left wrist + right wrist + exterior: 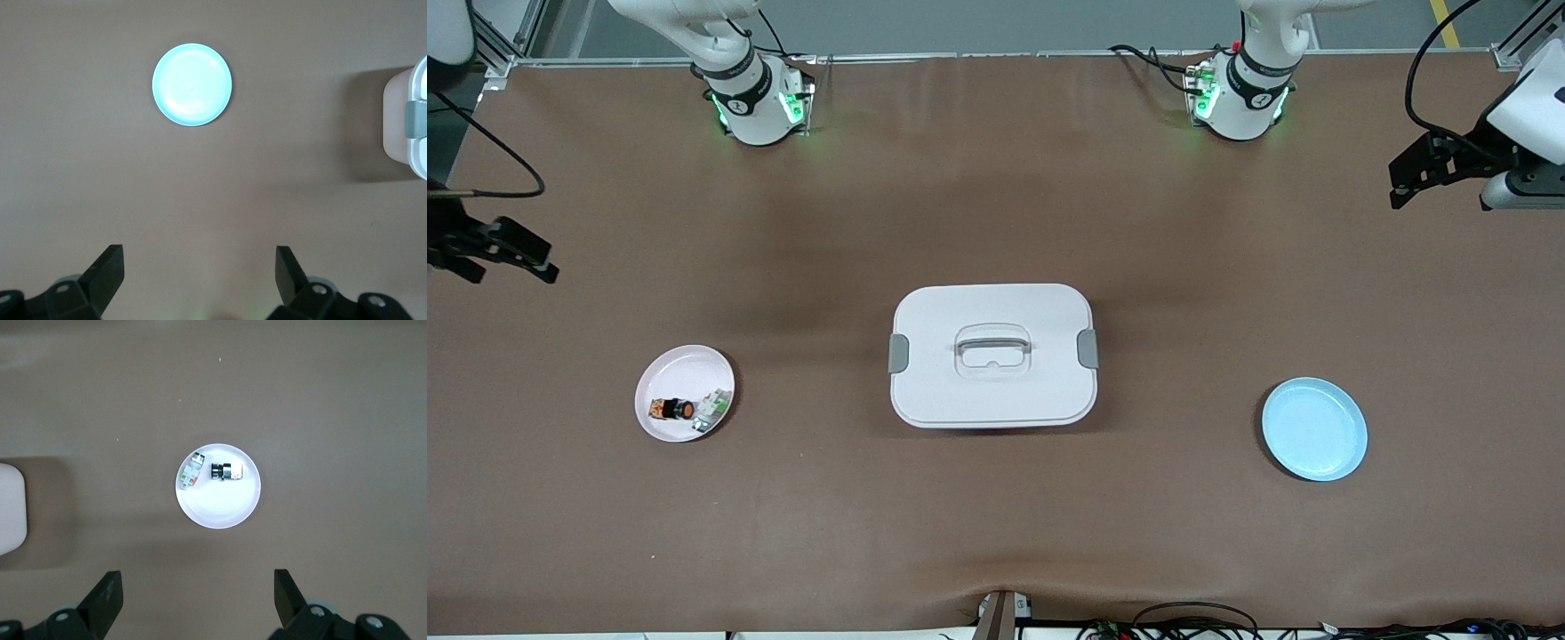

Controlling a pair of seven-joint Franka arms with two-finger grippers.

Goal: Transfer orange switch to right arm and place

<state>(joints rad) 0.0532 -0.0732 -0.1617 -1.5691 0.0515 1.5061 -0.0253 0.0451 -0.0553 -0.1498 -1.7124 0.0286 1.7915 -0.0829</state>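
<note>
The blue plate (1314,429) lies nearest, the orange switch (672,409) in the pink plate (660,378). Left pincer (1427,173) and right pincer (494,253) hang wide, empty; no readable writing.

My left hand (1400,187) hangs in the air above the left arm's end of the tabletop (996,533), fingers (107,270) spread wide and holding nothing. My right hand (538,262) hangs above the right arm's end, fingers (107,593) likewise spread wide and holding nothing. The left arm waits; the right arm moves.
</note>
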